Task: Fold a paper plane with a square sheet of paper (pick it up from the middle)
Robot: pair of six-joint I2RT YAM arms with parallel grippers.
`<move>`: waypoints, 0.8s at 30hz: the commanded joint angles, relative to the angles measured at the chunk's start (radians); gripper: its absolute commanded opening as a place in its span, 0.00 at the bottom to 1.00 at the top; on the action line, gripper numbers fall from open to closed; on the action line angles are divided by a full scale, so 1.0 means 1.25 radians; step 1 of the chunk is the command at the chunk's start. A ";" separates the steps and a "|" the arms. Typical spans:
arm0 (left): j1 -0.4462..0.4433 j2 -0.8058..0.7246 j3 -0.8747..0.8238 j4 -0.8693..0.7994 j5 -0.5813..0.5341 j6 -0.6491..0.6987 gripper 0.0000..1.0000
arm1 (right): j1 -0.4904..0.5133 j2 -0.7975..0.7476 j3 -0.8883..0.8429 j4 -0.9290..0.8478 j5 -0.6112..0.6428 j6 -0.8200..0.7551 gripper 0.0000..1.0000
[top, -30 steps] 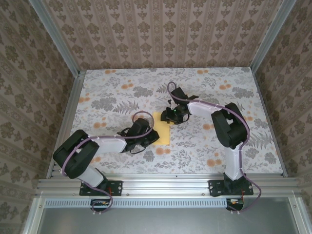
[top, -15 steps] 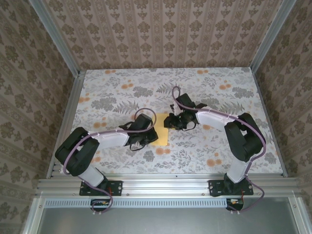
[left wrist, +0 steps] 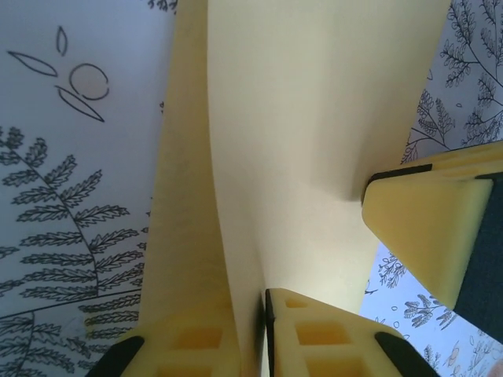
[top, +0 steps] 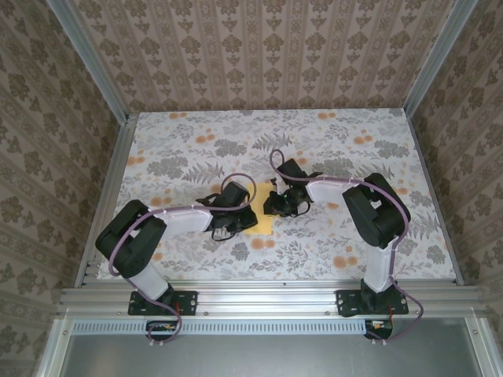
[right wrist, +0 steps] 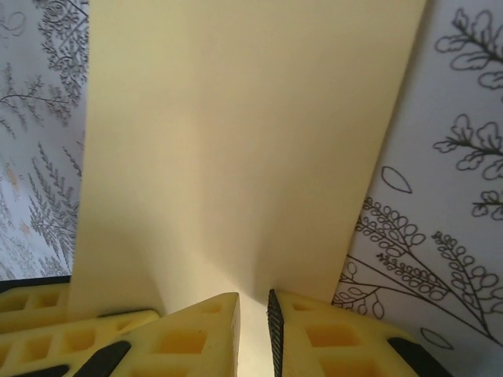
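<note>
The square sheet of paper (top: pixel 264 223) is plain yellow and lies mid-table between both grippers, mostly covered by them from above. In the left wrist view the paper (left wrist: pixel 314 118) bends up in a long ridge, and my left gripper (left wrist: pixel 263 294) is shut on its near edge. A yellow finger of the right arm (left wrist: pixel 424 228) presses in at the right. In the right wrist view the paper (right wrist: pixel 236 141) rises toward my right gripper (right wrist: pixel 253 297), whose jaws pinch a raised crease. From above, the left gripper (top: pixel 237 219) and right gripper (top: pixel 276 206) nearly meet.
The tabletop (top: pixel 330 243) carries a grey leaf and orange flower print. Patterned walls with metal rails (top: pixel 118 181) close in the left, back and right sides. The arm bases (top: pixel 157 294) stand at the near edge.
The right gripper has come down toward the left gripper and narrowed its jaws onto the paper. The left gripper turned slightly. Less of the yellow paper shows from above.
</note>
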 commanded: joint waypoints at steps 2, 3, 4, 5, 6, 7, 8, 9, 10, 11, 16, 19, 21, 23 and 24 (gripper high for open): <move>-0.009 -0.005 0.001 0.038 0.023 -0.007 0.25 | -0.004 0.035 0.007 0.004 0.006 -0.020 0.20; -0.010 -0.009 -0.002 0.050 0.029 -0.010 0.28 | -0.004 0.039 0.002 0.003 0.007 -0.021 0.20; -0.011 -0.013 -0.004 0.063 0.034 -0.012 0.32 | -0.004 0.040 -0.003 0.002 0.010 -0.021 0.20; -0.011 -0.021 -0.006 0.076 0.039 -0.015 0.34 | -0.004 0.041 -0.007 0.002 0.012 -0.020 0.20; -0.011 -0.027 -0.010 0.087 0.042 -0.017 0.35 | -0.005 0.042 -0.011 0.002 0.012 -0.020 0.20; -0.010 -0.034 -0.014 0.102 0.047 -0.020 0.36 | -0.005 0.042 -0.015 0.002 0.011 -0.020 0.20; -0.012 -0.042 -0.019 0.114 0.048 -0.022 0.37 | -0.004 0.041 -0.018 0.002 0.010 -0.020 0.20; -0.011 -0.047 -0.020 0.119 0.049 -0.023 0.38 | -0.006 0.041 -0.020 0.001 0.009 -0.020 0.20; -0.011 -0.053 -0.021 0.123 0.050 -0.023 0.39 | -0.006 0.040 -0.024 0.002 0.007 -0.020 0.20; -0.011 -0.057 -0.020 0.124 0.051 -0.024 0.40 | -0.009 0.038 -0.026 0.001 0.005 -0.020 0.20; -0.010 -0.075 -0.020 0.131 0.051 -0.025 0.42 | -0.014 0.038 -0.026 0.001 -0.005 -0.018 0.20; -0.009 -0.092 -0.023 0.122 0.043 -0.018 0.43 | -0.015 0.039 -0.025 -0.002 -0.006 -0.019 0.20; -0.006 -0.104 -0.026 0.107 0.032 -0.011 0.46 | -0.016 0.039 -0.023 -0.005 -0.006 -0.019 0.21; -0.004 -0.118 -0.033 0.096 0.022 -0.006 0.49 | -0.016 0.039 -0.023 -0.006 -0.007 -0.019 0.20; -0.002 -0.122 -0.037 0.098 0.021 -0.006 0.49 | -0.016 0.040 -0.022 -0.006 -0.006 -0.018 0.20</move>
